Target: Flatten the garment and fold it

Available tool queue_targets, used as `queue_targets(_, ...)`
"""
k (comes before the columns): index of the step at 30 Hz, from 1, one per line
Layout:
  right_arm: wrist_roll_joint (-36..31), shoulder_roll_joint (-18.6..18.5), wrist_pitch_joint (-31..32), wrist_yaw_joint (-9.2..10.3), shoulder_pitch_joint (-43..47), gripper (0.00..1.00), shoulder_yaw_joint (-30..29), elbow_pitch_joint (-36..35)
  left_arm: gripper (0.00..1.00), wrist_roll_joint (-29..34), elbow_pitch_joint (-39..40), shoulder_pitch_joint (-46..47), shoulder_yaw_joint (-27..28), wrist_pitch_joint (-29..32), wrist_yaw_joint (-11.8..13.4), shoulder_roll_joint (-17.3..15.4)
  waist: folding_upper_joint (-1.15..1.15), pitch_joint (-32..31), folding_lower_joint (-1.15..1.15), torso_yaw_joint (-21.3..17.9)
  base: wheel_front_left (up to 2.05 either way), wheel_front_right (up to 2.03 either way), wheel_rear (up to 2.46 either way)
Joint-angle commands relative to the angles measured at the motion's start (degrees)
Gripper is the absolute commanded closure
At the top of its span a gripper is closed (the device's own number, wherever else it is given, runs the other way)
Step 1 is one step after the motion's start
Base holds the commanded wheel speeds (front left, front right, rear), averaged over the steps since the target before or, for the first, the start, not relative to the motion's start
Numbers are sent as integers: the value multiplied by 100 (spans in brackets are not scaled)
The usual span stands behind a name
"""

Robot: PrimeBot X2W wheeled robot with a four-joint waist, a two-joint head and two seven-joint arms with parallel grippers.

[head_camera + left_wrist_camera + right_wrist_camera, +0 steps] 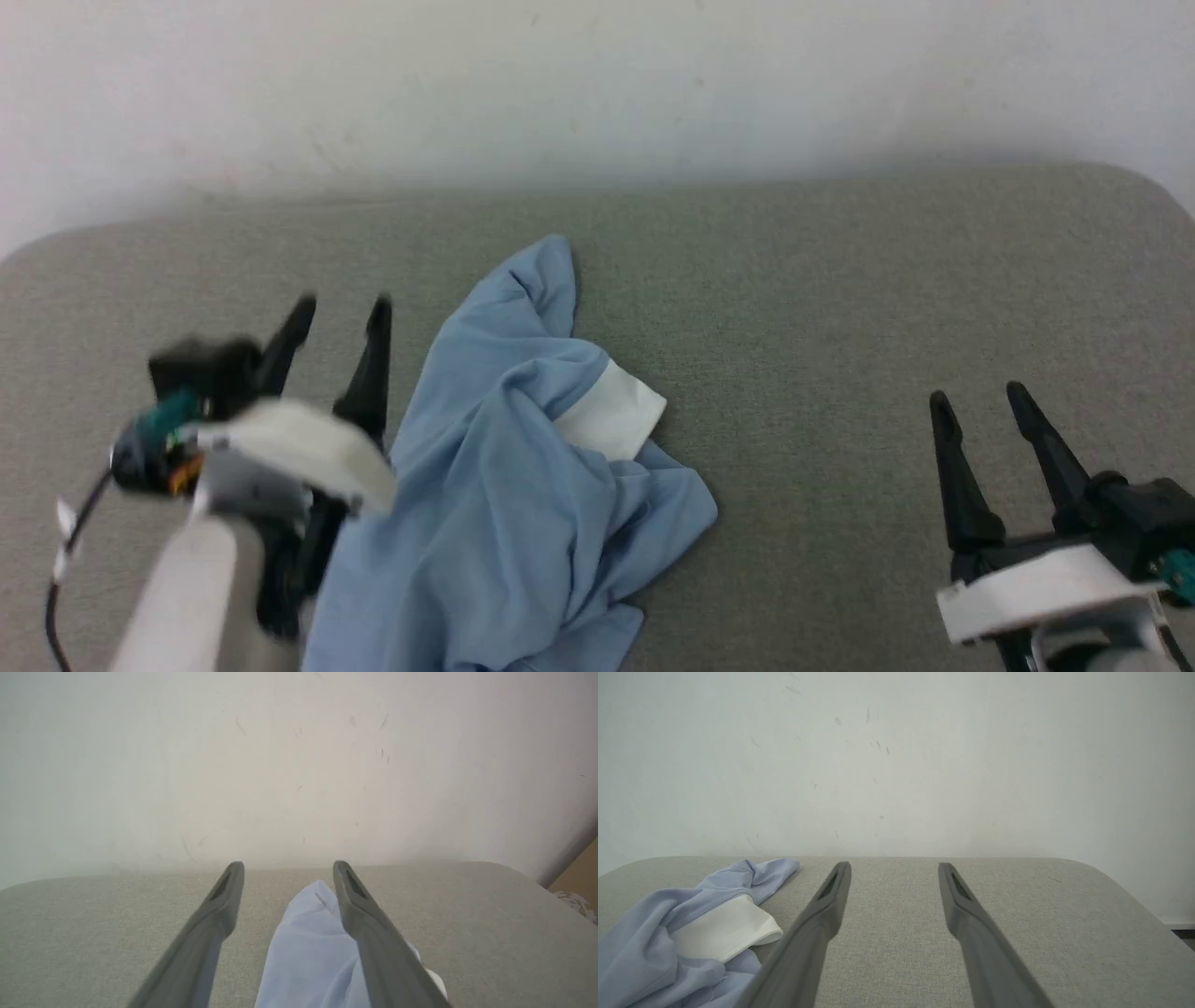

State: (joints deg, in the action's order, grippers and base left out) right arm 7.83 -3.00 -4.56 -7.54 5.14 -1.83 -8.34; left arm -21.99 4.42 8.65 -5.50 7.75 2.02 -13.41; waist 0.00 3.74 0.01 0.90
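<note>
A grey woven tabletop (840,280) with rounded corners is sitting just before a plain white wall (597,84), which is showing faint scuff marks (878,746) and catching soft, even light.

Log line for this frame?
garment: crumpled on grey surface | left hand: open, at garment's left edge | right hand: open, apart, empty

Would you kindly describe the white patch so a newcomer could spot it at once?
On the grey table lies a crumpled light blue garment. The white patch sits at its right side. It is the only white area among blue folds.
</note>
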Motion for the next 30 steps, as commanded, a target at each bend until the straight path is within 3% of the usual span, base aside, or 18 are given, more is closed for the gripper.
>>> queue_targets(1,-29,13,-16,5,-152,0,35,-29,0,74,-186,424,-65,32,-100,-66,0,338,-1,-315,0,0,0)
queue_targets(9,119,13,-198,5,-585,0,195,193,0,-25,-1948,2754,-461,543,-746,-309,0,1071,-1,-1017,0,0,0)
queue_targets(15,235,13,-385,5,-835,0,356,444,0,-264,-3455,3614,-829,1724,-895,-527,0,1388,-1,-1356,0,0,0)
queue_targets(22,289,13,-539,5,-969,0,426,700,0,-446,-4656,3691,-1138,2928,-932,-839,0,1461,-1,-1561,0,0,0)
queue_targets(23,297,13,-553,5,-975,0,420,723,23,-461,-4764,3669,-1172,3067,-933,-852,0,1454,-1,-1559,0,0,0)
queue_targets(25,307,13,-568,5,-983,0,397,758,100,-548,-4897,3624,-1224,3301,-937,-823,0,1433,-1,-1528,0,0,0)
queue_targets(27,300,13,-569,5,-991,0,383,779,100,-559,-4828,3613,-1256,3168,-939,-815,0,1403,-1,-1467,0,0,0)
queue_targets(30,269,13,-557,5,-1004,0,400,789,100,-414,-4528,3547,-1223,2504,-862,-943,0,1321,-1,-1374,0,0,0)
